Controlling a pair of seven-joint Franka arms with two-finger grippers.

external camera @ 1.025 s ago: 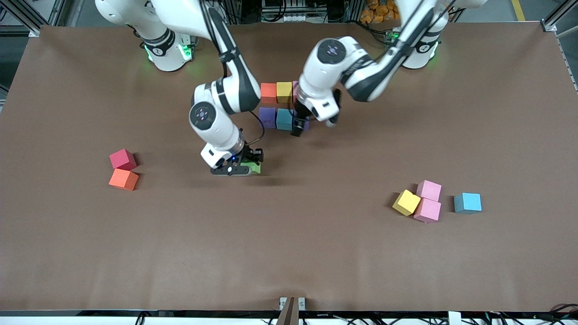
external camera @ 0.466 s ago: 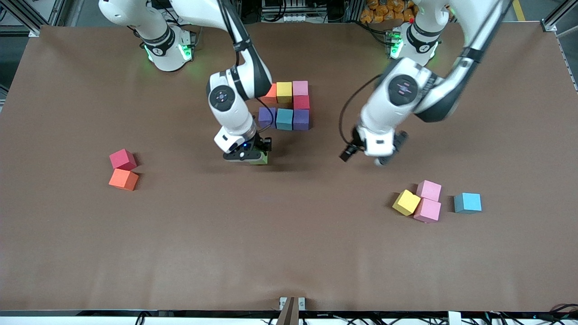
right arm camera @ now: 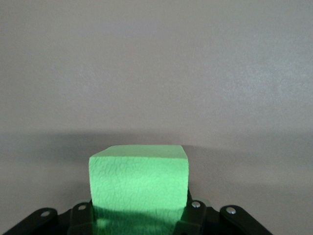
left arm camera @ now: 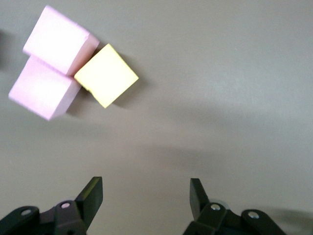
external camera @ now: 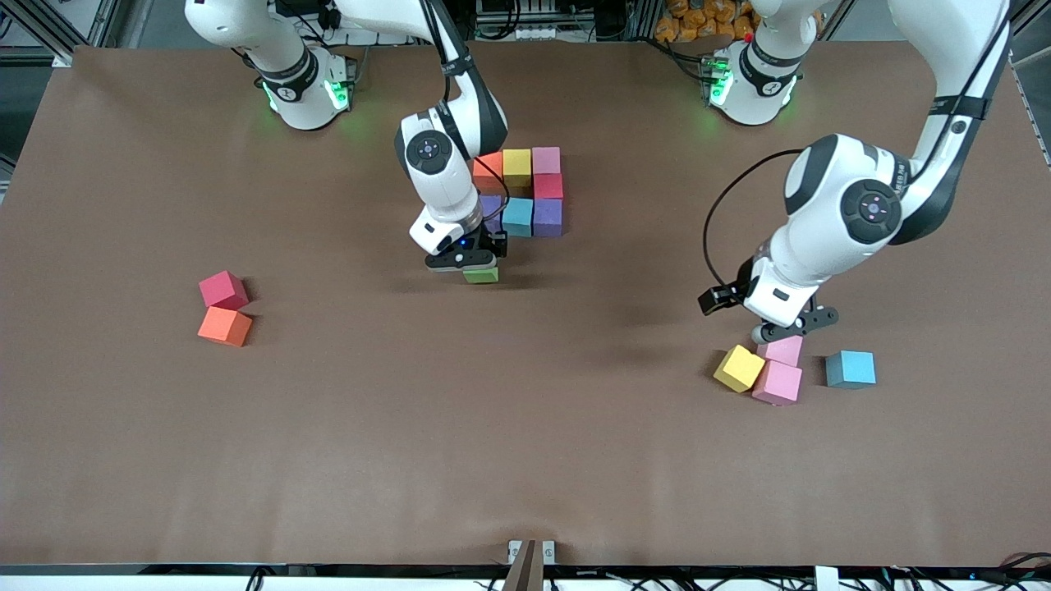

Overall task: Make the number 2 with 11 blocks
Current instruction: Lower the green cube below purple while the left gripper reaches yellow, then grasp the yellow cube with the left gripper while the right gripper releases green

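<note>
We see the right claw [external camera: 470,264] pinching a green block [external camera: 481,275] just above the bench [external camera: 525,460], beside the partly built number 2 [external camera: 519,193]. Our left claw [external camera: 795,327] hangs spread and empty over two pink blocks [external camera: 780,369] and a yellow block [external camera: 738,368].

14 blocks [external camera: 517,167], 3 pink, 2 orange (1 green block [external camera: 481,275])

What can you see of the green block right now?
The green block is a small matte foam cube with a finely textured surface, evenly bright green. The right gripper is shut on it, fingers on two opposite sides, its top face level in the right wrist view. It sits just in front of the partly built number 2, near the purple corner cube, touching no other block.
</note>
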